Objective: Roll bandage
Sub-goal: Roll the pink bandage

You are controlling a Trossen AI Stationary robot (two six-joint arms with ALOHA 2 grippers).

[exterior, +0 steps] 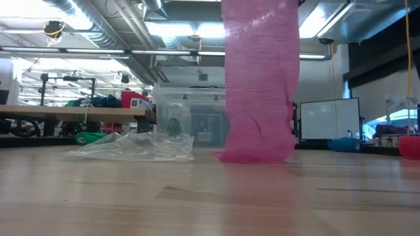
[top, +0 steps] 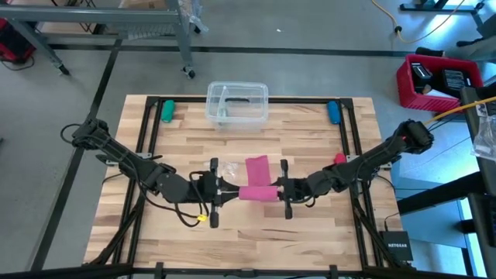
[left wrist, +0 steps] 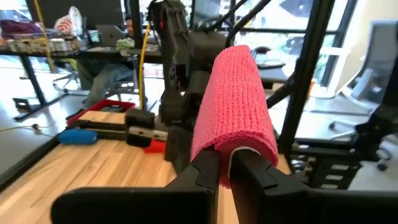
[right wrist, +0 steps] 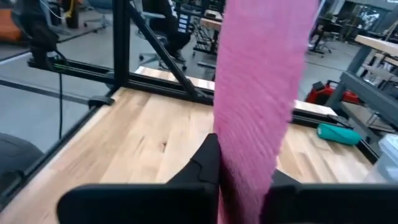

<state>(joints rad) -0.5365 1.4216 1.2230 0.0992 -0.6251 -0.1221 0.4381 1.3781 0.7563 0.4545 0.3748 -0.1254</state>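
Observation:
The pink bandage is a short roll [top: 257, 193] held level above the middle of the table, between my two grippers. A loose strip [top: 256, 167] runs from it toward the far side. In the low view the strip [exterior: 257, 78] hangs down and its lower end [exterior: 254, 155] rests on the wood. My left gripper [top: 229, 192] is shut on the roll's left end and my right gripper [top: 276, 191] on its right end. In the right wrist view the pink fabric [right wrist: 258, 93] hides only a band down the middle. My left gripper pinches the roll's left end [left wrist: 239, 155] between its two fingers [left wrist: 206, 171]. It comes in level from the table's left and points along the roll. The roll is lifted clear and lies level, stretching away toward the other arm. My right gripper comes in nearly level from the table's right and is shut on the bandage's right end. Pink fabric [right wrist: 247, 177] fills the gap between its fingers [right wrist: 208, 165]. Whether they pinch the rolled core or the loose layer, the fabric itself hides.
A clear plastic box [top: 237, 103] stands at the far middle. A crumpled clear wrapper [top: 230, 169] lies just left of the strip. A green object [top: 167, 110] and a blue one [top: 333, 112] lie at the far corners, a small red one [top: 339, 159] by the right arm.

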